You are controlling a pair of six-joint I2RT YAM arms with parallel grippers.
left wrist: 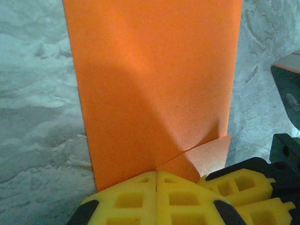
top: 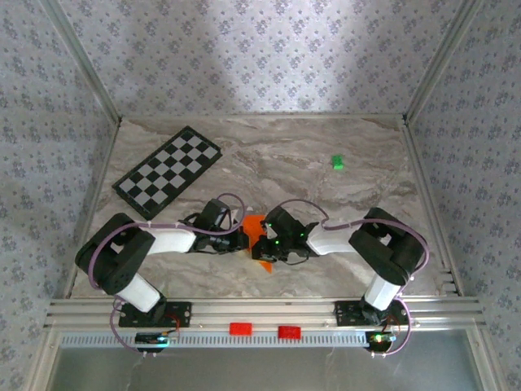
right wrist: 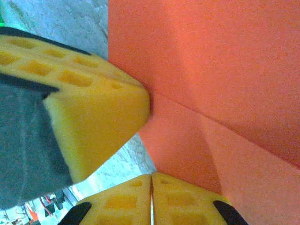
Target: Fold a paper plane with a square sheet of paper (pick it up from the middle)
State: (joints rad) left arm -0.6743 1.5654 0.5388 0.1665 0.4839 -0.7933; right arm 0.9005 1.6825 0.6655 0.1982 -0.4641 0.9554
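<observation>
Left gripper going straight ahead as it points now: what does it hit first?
The orange paper: the left gripper, shut, sits at its near edge, and the sheet lies straight ahead; depth beyond is unclear.

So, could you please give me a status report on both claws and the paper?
Left claw shut, tips at the orange paper's edge. Right claw shut beside it. Paper creased, flat on table. Nothing in the way.

Pale walls (top: 260, 57) with a small floral print enclose three sides. Below lies a softly lit, marble-patterned tabletop (top: 326, 171), edged in front by aluminium rails (top: 260, 308).
</observation>
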